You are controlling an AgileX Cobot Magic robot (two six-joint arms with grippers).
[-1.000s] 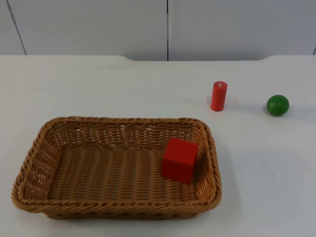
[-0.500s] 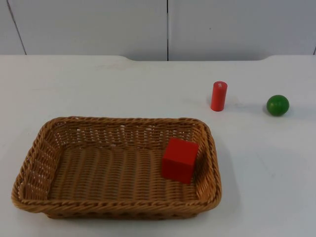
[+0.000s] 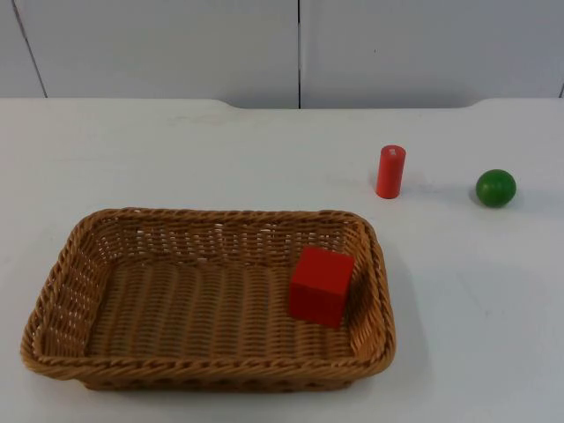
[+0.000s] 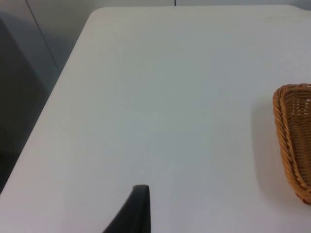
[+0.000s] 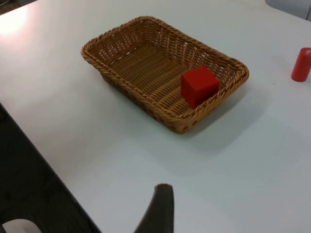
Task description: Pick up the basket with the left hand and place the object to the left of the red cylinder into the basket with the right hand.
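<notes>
A woven wicker basket (image 3: 220, 214) rests on the white table, front left in the top view. A red cube (image 3: 321, 285) lies inside it against the right end wall. The red cylinder (image 3: 390, 171) stands upright behind the basket to the right. My left gripper (image 4: 138, 208) hovers above bare table, well apart from one end of the basket (image 4: 291, 141). My right gripper (image 5: 160, 208) hangs high and back from the basket (image 5: 132, 88), looking at the cube (image 5: 199, 86) and the cylinder (image 5: 301, 64). Neither gripper touches anything.
A green ball (image 3: 495, 188) sits to the right of the cylinder. The grey partition wall (image 3: 300, 48) closes the table's far side. The table's edge (image 4: 46, 111) runs near the left gripper, and another edge (image 5: 43, 155) near the right gripper.
</notes>
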